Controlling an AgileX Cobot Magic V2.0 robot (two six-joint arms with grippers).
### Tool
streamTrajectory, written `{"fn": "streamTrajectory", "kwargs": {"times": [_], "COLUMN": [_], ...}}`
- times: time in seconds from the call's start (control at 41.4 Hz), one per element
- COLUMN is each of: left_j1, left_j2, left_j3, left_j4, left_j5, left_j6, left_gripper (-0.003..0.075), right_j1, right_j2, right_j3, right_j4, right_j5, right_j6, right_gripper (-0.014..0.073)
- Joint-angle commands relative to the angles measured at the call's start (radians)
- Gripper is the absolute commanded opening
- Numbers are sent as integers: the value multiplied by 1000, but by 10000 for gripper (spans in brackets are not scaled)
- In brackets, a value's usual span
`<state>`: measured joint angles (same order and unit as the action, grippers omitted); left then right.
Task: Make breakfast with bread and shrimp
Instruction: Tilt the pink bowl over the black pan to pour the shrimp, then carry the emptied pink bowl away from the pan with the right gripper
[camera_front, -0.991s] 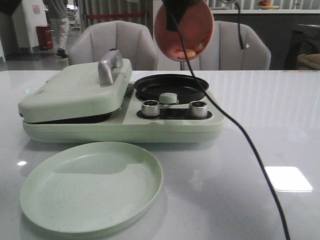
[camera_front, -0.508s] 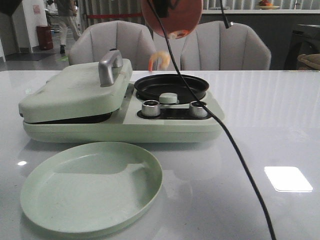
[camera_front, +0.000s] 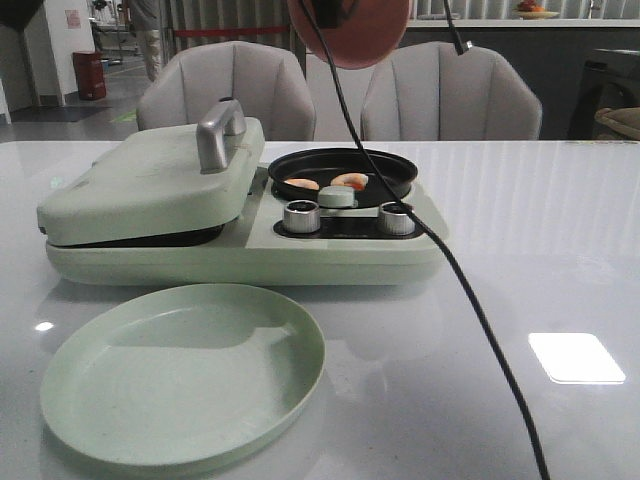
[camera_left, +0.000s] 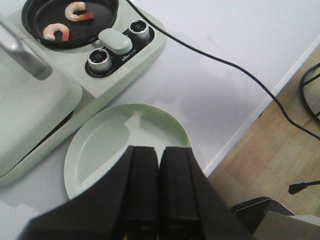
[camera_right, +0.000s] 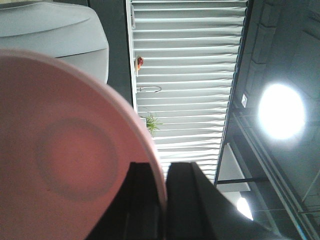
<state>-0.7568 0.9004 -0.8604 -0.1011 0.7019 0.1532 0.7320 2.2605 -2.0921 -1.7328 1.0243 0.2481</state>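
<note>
Two shrimp (camera_front: 349, 181) (camera_front: 302, 184) lie in the round black pan (camera_front: 343, 171) of the pale green breakfast maker; they also show in the left wrist view (camera_left: 78, 10) (camera_left: 56, 31). My right gripper (camera_right: 164, 172) is shut on the rim of a pink plate (camera_right: 65, 150), held tipped high above the pan (camera_front: 350, 30). My left gripper (camera_left: 159, 160) is shut and empty, above the green plate (camera_left: 100, 145). No bread is in view; the maker's lid (camera_front: 150, 180) is closed.
A large empty green plate (camera_front: 180, 370) sits on the white table in front of the maker. A black cable (camera_front: 470, 310) runs from my right arm to the table's front edge. Two knobs (camera_front: 301, 215) (camera_front: 397, 217) face front. Chairs stand behind.
The shrimp have dropped from the tipped pink plate into the black pan. The plate has moved left and higher above the pan.
</note>
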Motion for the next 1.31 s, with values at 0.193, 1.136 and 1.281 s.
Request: {"fn": "streamTrajectory", "kwargs": {"times": [0.193, 1.136, 1.281], "left_j1": [1, 1, 1], "left_j2": [-5, -5, -5], "left_j3": [-27, -27, -27], "left_j4": [-6, -6, -6], "left_j5": [-71, -71, -71], "left_j6": [-10, -10, -10], "left_gripper": [104, 104, 104], "right_j1": [-3, -687, -826], "right_j2": [-124, -775, -789], "right_j3": [-40, 520, 652], "right_j4": [91, 1685, 1938], "right_j5": [99, -6, -48], "right_j6": [1, -372, -485], "right_gripper": [79, 79, 79]}}
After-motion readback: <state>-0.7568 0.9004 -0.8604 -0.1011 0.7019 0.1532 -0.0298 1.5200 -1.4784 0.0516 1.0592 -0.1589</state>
